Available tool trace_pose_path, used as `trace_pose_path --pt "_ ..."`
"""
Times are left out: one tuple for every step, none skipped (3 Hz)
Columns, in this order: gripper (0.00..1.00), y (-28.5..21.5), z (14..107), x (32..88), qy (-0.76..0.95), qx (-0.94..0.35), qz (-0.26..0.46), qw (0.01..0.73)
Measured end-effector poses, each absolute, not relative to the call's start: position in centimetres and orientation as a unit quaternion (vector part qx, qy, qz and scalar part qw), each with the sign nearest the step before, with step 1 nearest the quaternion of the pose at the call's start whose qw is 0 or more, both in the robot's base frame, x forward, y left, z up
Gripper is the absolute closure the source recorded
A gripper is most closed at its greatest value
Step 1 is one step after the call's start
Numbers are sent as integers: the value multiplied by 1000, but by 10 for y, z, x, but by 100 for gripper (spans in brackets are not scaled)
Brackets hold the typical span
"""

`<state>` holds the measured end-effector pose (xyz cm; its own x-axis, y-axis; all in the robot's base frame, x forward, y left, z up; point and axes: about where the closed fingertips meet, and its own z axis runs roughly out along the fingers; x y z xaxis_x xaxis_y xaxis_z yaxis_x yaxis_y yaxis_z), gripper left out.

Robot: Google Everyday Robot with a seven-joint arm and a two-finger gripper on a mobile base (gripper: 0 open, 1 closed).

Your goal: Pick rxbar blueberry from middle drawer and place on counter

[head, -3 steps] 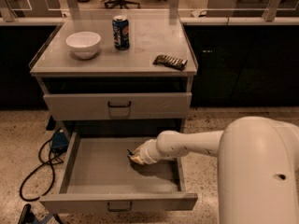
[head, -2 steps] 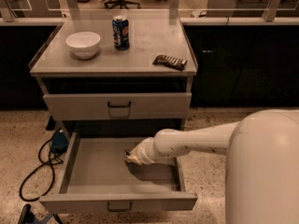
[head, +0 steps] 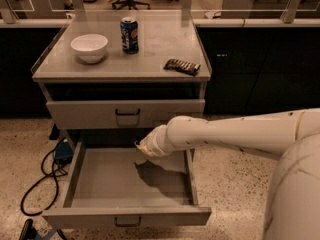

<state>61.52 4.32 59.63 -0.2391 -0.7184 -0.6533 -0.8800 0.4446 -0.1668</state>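
The middle drawer (head: pixel 125 216), the lowest one, is pulled wide open, and the part of its grey floor that shows is bare. My gripper (head: pixel 142 146) hangs over the drawer's back right part at the end of the white arm (head: pixel 225 131), which reaches in from the right. A small dark edge shows at the gripper's tip; I cannot tell what it is. The rxbar blueberry is not in view, and the arm's wrist hides that part of the drawer. The counter (head: pixel 150 59) is the pale grey top above.
On the counter stand a white bowl (head: pixel 89 47), a blue soda can (head: pixel 129 34) and a brownish-black ridged bar (head: pixel 182 66) near the right edge. A shut drawer front (head: pixel 125 114) sits above the open one. A black cable (head: pixel 40 179) lies on the floor to the left.
The gripper has risen from near the drawer floor and moved slightly back. The arm now lies higher across the drawer's right side.
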Motion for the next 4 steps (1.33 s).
trace_pose_path --pt "100 43 594 615 780 -510 122 342" --pt "100 32 639 623 786 -502 110 343" --pt "100 12 705 627 790 -499 56 353" --pt "100 12 769 621 777 -513 3 366"
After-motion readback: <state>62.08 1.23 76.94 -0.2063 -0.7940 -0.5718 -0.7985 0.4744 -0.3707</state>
